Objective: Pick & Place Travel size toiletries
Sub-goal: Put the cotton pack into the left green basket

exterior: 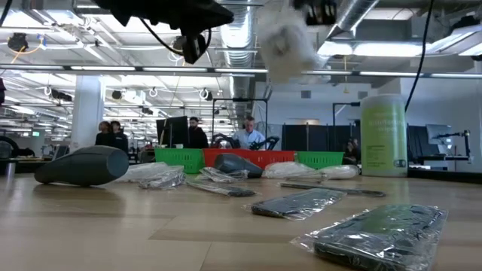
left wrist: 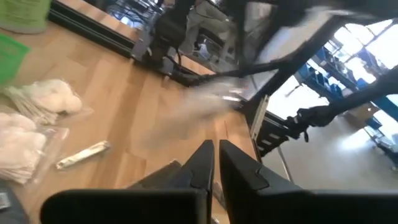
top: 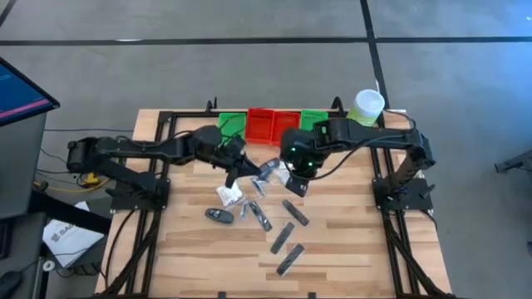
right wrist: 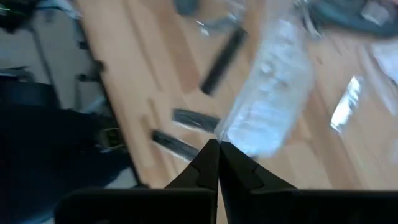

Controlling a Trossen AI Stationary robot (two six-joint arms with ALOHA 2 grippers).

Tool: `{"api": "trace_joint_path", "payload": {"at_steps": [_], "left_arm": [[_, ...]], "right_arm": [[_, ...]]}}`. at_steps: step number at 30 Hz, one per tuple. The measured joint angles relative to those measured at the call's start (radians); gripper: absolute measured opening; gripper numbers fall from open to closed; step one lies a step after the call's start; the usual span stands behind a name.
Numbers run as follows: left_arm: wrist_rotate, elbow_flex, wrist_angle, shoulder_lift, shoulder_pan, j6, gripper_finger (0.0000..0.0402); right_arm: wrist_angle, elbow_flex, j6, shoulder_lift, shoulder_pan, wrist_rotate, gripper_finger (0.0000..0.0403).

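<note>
Right tool [right wrist: 217,146] pinches a white soft packet [right wrist: 270,87] above the table [top: 349,249]; left tool [left wrist: 214,149] hangs closed, empty.

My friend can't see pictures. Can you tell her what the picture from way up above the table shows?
Two dark robot arms reach over a wooden table, the left tool and right tool both shut above a scatter of small toiletries. A white packet, a black oval piece and dark flat bars lie there, with red and green trays and a pale green canister behind.

Grey floor [top: 465,75]; bright hall, ceiling ducts [exterior: 248,30] overhead.
</note>
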Motion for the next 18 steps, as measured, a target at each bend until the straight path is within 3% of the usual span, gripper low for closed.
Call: {"api": "trace_joint_path", "payload": {"at_steps": [8,14,18], "left_arm": [[0.147,0.0,0.008,-0.058,0.083,0.044,0.011],[0.291,0.0,0.041,-0.086,0.118,0.001,0.0197],[0.313,0.0,0.064,-0.086,0.112,-0.01,0.0244]], "right_arm": [[-0.017,0.298,0.003,0.081,0.019,-0.009,0.0],[0.037,0.346,0.027,0.085,0.026,-0.036,0.0],[0.072,0.353,0.03,0.069,0.029,-0.047,0.0]]}}
